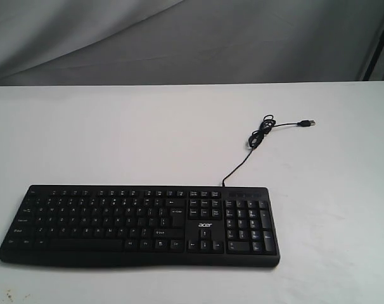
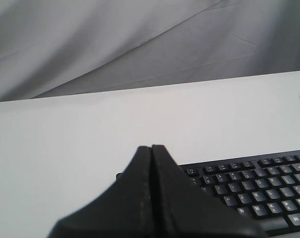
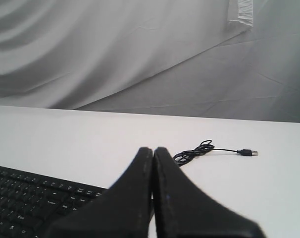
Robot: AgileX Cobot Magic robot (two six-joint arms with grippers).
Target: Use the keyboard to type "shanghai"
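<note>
The black keyboard (image 1: 141, 225) with white legends and an "acer" logo lies flat near the front of the white table, its number pad toward the right. Neither arm shows in the exterior view. In the left wrist view my left gripper (image 2: 151, 148) is shut with nothing in it, held above the keyboard (image 2: 259, 186), hiding part of the key rows. In the right wrist view my right gripper (image 3: 153, 149) is likewise shut and empty, with the keyboard (image 3: 31, 198) to one side of it.
The thin black USB cable (image 1: 258, 139) runs from the keyboard's back edge, coils in a small bundle and ends in a plug (image 1: 308, 123); the coil (image 3: 194, 151) also shows past the right gripper. A grey cloth backdrop (image 1: 179, 38) hangs behind the white table (image 1: 116, 133).
</note>
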